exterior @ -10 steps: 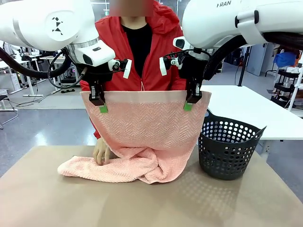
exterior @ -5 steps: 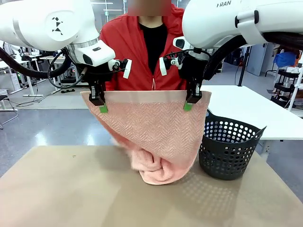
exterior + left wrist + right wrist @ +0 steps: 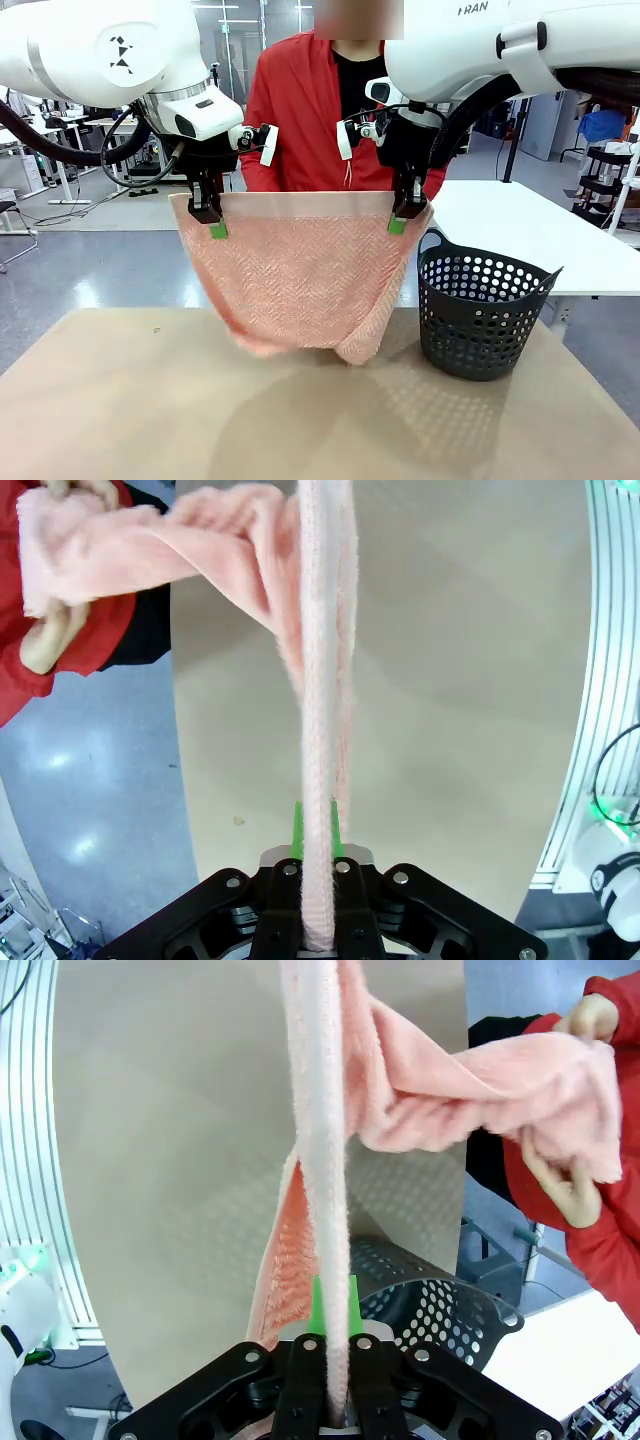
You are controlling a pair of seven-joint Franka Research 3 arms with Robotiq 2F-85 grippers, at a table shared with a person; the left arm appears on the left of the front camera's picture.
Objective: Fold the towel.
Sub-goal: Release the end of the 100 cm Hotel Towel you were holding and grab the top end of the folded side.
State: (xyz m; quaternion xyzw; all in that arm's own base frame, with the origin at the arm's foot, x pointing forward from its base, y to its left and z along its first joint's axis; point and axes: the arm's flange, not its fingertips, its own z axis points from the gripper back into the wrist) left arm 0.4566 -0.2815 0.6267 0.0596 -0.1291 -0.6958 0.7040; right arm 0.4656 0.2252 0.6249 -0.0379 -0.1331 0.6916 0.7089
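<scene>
The salmon-pink towel (image 3: 300, 270) hangs spread above the tan table (image 3: 120, 410), its smooth band along the top. My left gripper (image 3: 212, 222) is shut on its top left corner and my right gripper (image 3: 400, 218) is shut on its top right corner. The lower end curls up behind, clear of the table. In the left wrist view the towel's edge (image 3: 320, 680) runs straight up from my left gripper (image 3: 318, 840), and the person's hand (image 3: 50, 635) holds the far end. In the right wrist view the towel (image 3: 315, 1140) rises from my right gripper (image 3: 330, 1310) toward the person's hands (image 3: 565, 1190).
A dark perforated basket (image 3: 485, 310) stands on the table just right of the towel, also close under my right gripper (image 3: 430, 1300). The person in a red jacket (image 3: 300, 110) stands right behind the towel. A white table (image 3: 520, 230) lies at the far right.
The person has lifted the towel's lower end off the table and up behind the hanging part. Both grippers have kept still, holding the top corners.
</scene>
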